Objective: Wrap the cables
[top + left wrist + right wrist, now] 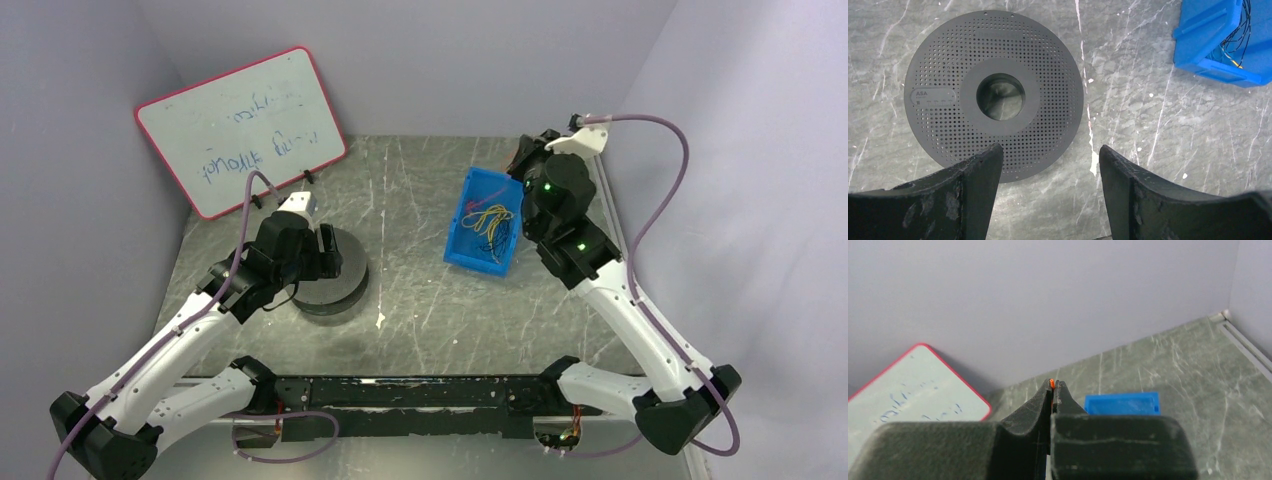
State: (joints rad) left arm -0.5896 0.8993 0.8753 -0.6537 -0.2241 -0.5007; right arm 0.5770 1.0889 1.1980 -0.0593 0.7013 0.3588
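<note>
Top view: cables [487,222] sit tangled in bin [478,186], no clear axis. Left wrist: L gripper [1048,155] jaws wide apart, empty, over spool [1048,95]; bin cut off at the frame edge. Right wrist: R gripper [1053,386] jaws closed on orange cable end [1052,382], pointing up; rest hidden.

Orange cable [1052,383], perforated grey spool [1048,100]

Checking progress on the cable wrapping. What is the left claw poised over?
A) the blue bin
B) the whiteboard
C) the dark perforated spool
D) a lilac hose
C: in the left wrist view the open left claw looks down on the spool, while the blue bin sits off to one side.
</note>
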